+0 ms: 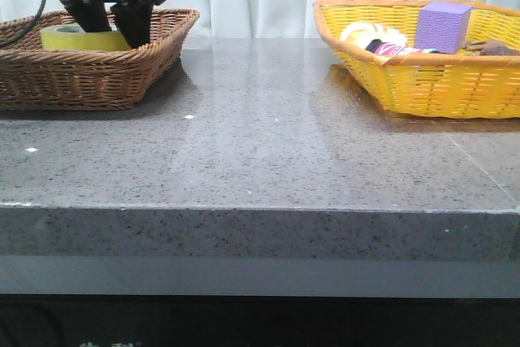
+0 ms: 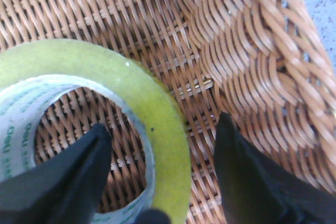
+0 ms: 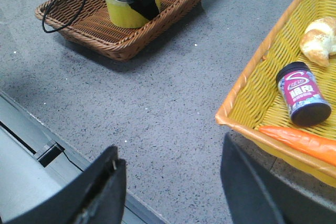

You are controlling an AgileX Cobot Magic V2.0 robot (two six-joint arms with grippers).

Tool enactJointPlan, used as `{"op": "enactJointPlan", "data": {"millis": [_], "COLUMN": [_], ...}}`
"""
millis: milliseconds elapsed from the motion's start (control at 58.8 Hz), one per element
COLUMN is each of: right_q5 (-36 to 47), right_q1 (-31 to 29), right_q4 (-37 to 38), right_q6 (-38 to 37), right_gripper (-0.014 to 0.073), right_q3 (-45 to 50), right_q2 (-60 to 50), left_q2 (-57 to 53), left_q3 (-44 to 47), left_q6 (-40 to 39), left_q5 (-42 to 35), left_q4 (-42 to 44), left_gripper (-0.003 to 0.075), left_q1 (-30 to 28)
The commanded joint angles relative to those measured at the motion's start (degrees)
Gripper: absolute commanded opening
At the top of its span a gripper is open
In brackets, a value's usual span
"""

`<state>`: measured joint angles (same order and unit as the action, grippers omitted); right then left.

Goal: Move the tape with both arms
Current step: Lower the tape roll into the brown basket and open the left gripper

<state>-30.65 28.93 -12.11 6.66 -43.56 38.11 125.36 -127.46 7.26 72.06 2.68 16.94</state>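
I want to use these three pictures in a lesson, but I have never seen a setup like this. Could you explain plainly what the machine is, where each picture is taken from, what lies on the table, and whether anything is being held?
This is a robot with two black arms, each ending in a two-fingered gripper. The front view looks forward over a grey table. The other two pictures come from cameras on the wrists, so the dark shapes at their lower edges are the robot's own fingers.

On the table stand a brown basket to the robot's left and a yellow basket to its right. The brown one holds the tape. The yellow one holds a purple cube, a bun, a small jar and something orange.

The left gripper is open, one finger inside the roll's core and one outside its wall, and opening wider. The right gripper is open and empty above the table.
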Motion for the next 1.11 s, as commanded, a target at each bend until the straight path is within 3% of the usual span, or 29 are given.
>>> {"op": "enactJointPlan", "data": {"millis": [0,255,527,799,1088], "right_q5": [4.1,4.1,4.1,4.1,3.0], "right_q1": [0.0,0.0,0.0,0.0,0.0], "right_q4": [-0.5,-0.5,-0.5,-0.5,-0.7], "right_q6": [0.1,0.1,0.1,0.1,0.1], "right_gripper": [0.0432,0.0432,0.0432,0.0432,0.0432], "right_q3": [-1.4,-1.4,-1.4,-1.4,-1.4], "right_q2": [-0.2,-0.2,-0.2,-0.2,-0.2], "left_q2": [-6.3,-15.5,-28.8,-42.0,-57.8], "left_q3": [-1.8,2.3,15.5,29.3,48.1], "left_q6": [-0.5,-0.5,-0.8,-1.8,-1.7], "left_q5": [1.4,1.4,1.4,1.3,-6.8], "left_q4": [-0.8,-4.3,-6.1,-13.3,-13.1], "left_gripper": [0.0441,0.0441,0.0441,0.0441,0.0441], "left_q1": [0.0,0.1,0.2,0.5,4.8]}}
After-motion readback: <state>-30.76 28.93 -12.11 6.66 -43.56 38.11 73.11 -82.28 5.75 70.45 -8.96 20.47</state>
